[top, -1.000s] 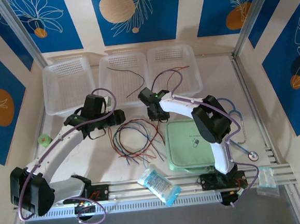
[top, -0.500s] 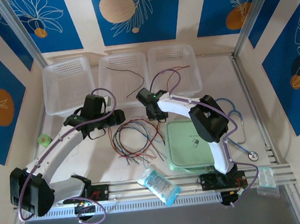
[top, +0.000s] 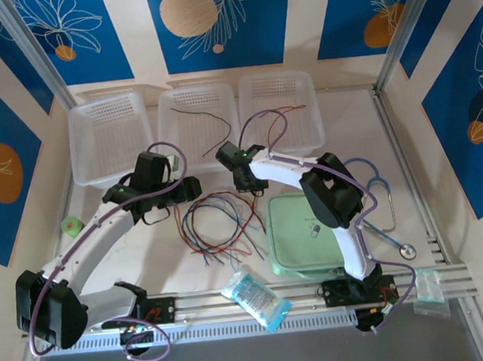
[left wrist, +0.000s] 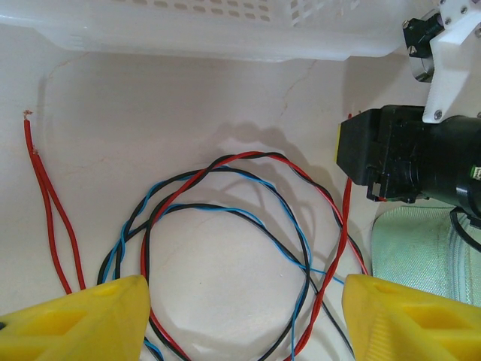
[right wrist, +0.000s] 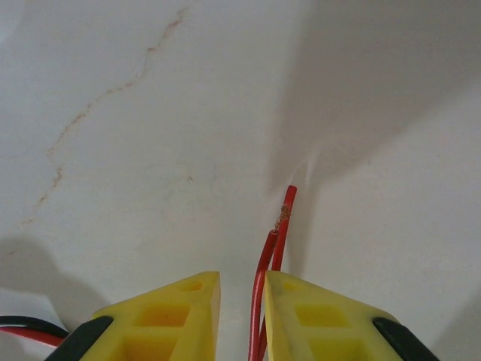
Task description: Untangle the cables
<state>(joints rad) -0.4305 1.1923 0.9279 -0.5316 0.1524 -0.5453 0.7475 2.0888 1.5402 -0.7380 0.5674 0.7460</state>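
Red doubled strand point(right wrist: 276, 226) is not yet clenched between the yellow fingers of the right pincer point(right wrist: 242, 284), which are closing, I judge so that it can be drawn out of the cables point(top: 220, 228). These lie looped in the middle of the table, at nine o'clock from the green pouch point(top: 300, 238). The left pincer point(left wrist: 244, 301) hangs released, wide over the loops, perhaps ready to pin them down. Its wrist view shows red, black and blue twisted together. From above one sees a loose wire point(top: 199, 115) in the middle basket point(top: 218, 94), at twelve o'clock.
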